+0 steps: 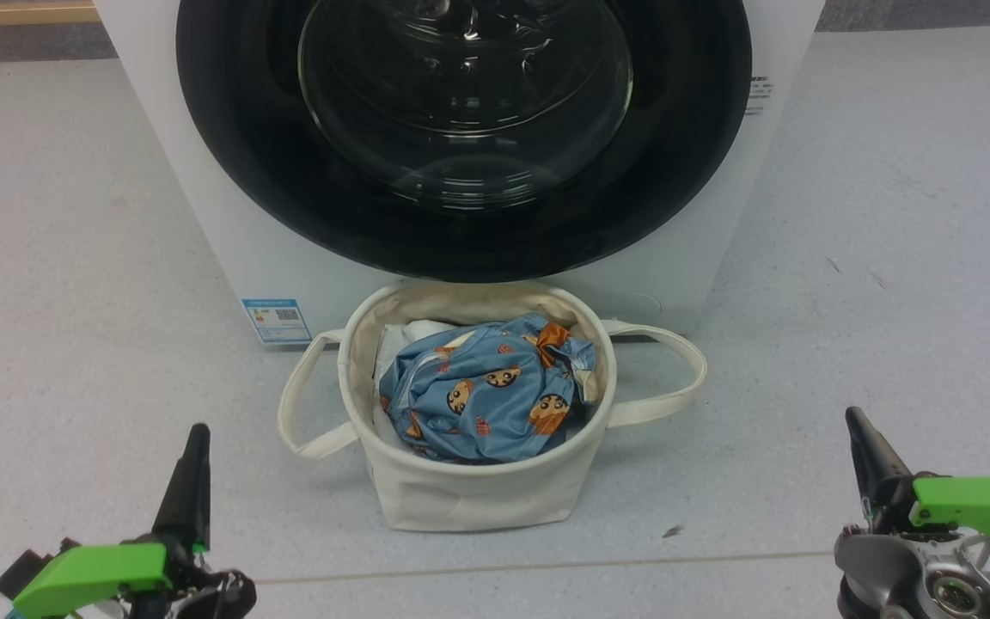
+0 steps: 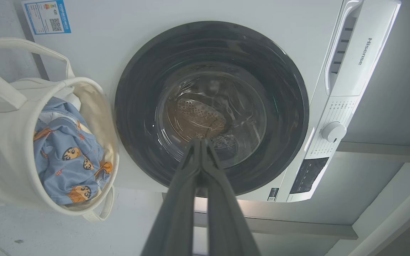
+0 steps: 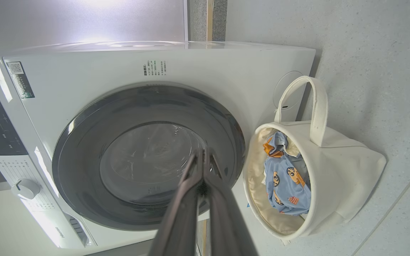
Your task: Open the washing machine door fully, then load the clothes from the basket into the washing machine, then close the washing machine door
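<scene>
**Fig.** Laundry task at its outset; head view w/ both wrist views. My left tool [image 1: 194, 447] and right tool [image 1: 860, 438] sit low at either side. Each has its two dark fingers pressed together, tips meeting, nothing held. Both are well apart from door & basket.

The washing machine door [image 1: 465, 129] lies flush in the front of the washing machine [image 1: 229, 258], glossy black rim unbroken w/ no gap at its edge. Step 1 (open fully) is therefore not yet done.

The basket [image 1: 461, 499] stands on the floor [image 1: 74, 258] just in front of the washer, below the door. Whether it touches the cabinet I can't tell from this angle. The clothes [image 1: 486, 395], blue w/ orange-brown cartoon faces, are bunched inside the basket. A white cloth [image 1: 413, 331] shows at their back-left.

Progress: approx. nil. Left to do:
- open the door
- move the clothes from basket to drum
- shut the door

Risk, in my judgement: the basket sits so close under the door that it could crowd my reach for the rim.
</scene>
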